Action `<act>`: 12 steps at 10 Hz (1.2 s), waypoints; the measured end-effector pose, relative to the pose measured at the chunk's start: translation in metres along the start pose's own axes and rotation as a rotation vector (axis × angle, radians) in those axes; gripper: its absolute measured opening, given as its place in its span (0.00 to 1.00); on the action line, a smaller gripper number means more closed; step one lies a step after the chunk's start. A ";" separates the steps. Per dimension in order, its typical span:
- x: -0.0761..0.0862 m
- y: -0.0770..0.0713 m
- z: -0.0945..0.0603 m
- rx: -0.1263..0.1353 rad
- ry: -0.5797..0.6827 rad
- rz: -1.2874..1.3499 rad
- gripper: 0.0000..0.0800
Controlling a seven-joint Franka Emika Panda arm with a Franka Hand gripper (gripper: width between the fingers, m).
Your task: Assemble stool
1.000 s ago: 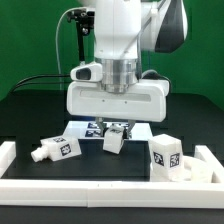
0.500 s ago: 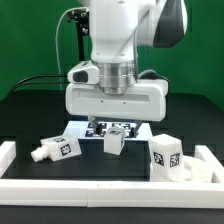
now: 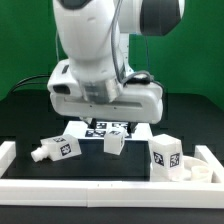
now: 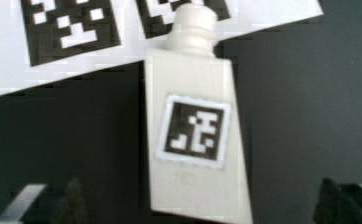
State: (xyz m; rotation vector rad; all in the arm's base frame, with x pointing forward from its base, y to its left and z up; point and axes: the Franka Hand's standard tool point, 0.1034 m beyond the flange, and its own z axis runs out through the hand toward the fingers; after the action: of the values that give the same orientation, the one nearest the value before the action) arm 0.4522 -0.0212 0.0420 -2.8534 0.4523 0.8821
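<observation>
Leg [image 4: 190, 120] lying flat on the black counter [image 4: 311, 110], peg end reaching the marker board [image 4: 128, 30], directly under the pincer [image 4: 187, 205], wide apart and touching neither side. For a good grip: centre on the tag [image 4: 196, 133], drop straight, close across the long flat faces. No bin or tray visible.

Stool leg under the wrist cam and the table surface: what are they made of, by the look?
Stool leg: likely white plastic, matte; uniform opaque white, chunky block with a rounded peg end. Table surface: black, matte, maybe cloth or a mat; no glare, texture too blurred to tell.
</observation>
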 end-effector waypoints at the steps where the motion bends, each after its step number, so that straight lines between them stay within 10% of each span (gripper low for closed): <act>1: -0.003 0.001 0.002 0.000 -0.075 0.002 0.81; 5: -0.005 0.007 0.016 -0.013 -0.329 0.024 0.81; 12: -0.001 0.006 0.030 -0.029 -0.397 0.066 0.81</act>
State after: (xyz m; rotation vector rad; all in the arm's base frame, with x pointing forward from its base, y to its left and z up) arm 0.4333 -0.0209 0.0181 -2.6019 0.4867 1.4346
